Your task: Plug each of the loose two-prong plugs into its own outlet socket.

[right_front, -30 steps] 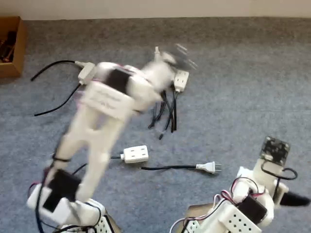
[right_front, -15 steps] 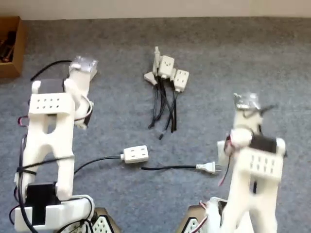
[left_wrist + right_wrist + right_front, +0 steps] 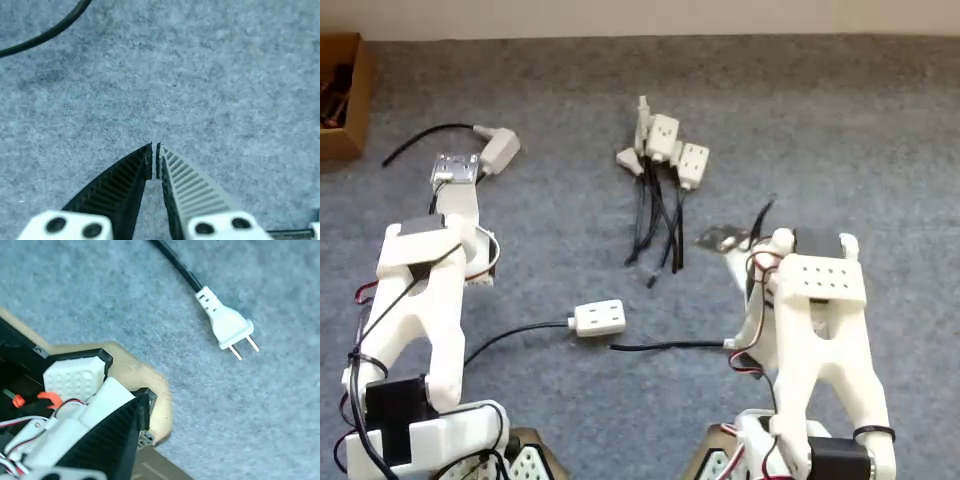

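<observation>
Hovering over grey carpet [image 3: 225,75], my left gripper [image 3: 154,150] is pinched nearly shut, empty; my right gripper [image 3: 136,412] is open. In the high view's lower centre, the white two-prong plug [image 3: 227,325] lies loose, right of the white outlet block [image 3: 599,317]. A skewed grasp could misalign the prongs and shove that block.

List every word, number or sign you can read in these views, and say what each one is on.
No text can be read in any view.
Plug: plain white, no legible marking.
Outlet block: too small to tell if it has any print.
Box: no label can be made out.
</observation>
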`<state>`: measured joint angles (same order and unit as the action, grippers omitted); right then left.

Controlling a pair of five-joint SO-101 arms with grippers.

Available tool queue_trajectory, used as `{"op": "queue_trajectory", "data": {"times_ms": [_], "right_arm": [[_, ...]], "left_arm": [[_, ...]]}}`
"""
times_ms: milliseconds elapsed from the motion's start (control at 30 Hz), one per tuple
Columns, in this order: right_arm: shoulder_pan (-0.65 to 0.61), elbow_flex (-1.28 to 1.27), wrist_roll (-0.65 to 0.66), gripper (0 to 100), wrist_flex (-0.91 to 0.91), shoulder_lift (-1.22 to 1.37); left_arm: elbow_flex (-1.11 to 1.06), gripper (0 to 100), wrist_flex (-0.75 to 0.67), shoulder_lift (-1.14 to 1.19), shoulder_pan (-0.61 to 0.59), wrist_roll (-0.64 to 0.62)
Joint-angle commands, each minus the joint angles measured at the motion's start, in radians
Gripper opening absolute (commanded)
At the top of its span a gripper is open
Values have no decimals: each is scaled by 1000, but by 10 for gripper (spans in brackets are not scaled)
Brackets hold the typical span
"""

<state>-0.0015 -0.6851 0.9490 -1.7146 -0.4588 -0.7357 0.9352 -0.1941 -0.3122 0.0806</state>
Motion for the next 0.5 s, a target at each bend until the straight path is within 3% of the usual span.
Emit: {"op": "queue_trajectory", "data": {"times_ms": [0, 200, 467], "right_arm": [[-71, 45, 222, 582, -31, 5], [-234, -85, 290, 580, 156, 5], [-255, -231, 298, 456, 426, 8]], "left_arm": [[-41, 41, -120, -31, -2, -11], [-114, 41, -241, -31, -4, -11], [-116, 41, -242, -30, -2, -11]]}}
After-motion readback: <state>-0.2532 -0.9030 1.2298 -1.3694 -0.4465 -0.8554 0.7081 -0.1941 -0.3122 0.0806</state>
